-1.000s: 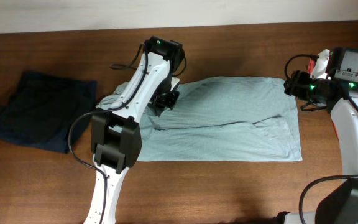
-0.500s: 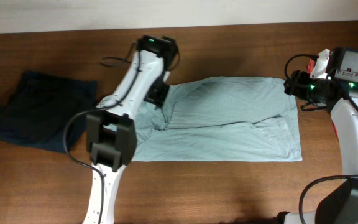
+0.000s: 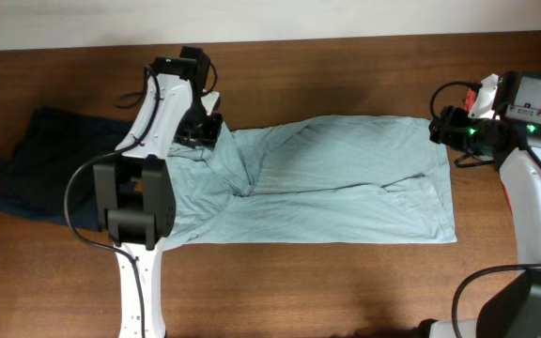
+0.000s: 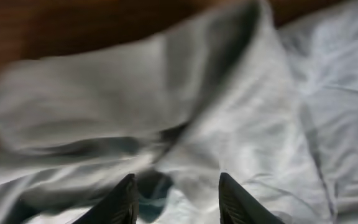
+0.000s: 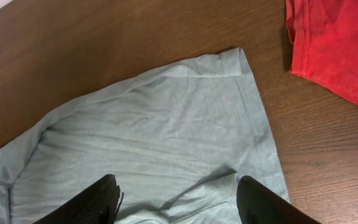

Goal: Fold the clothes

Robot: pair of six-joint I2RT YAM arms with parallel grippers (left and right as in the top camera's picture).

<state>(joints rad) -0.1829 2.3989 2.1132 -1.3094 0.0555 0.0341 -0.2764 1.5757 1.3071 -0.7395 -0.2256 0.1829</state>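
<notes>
**Jaws parted above the spread T-shirt (image 3: 346, 178)**

My left arm stretches from the near edge across the desk (image 3: 346, 282). The left gripper (image 3: 207, 130) tips down over the shirt's bunched left end, jaws apart and clamping nothing, though that wrist view is blurred. My right gripper (image 5: 176, 186) hovers at the shirt's far right corner, jaws wide and empty. The pale grey-blue cotton lies flat mid-desk, softly creased. Bare wood runs along the near edge. A crumpled navy garment (image 3: 59, 174) sits by the left edge and a red shirt (image 5: 334, 43) by the right.
</notes>
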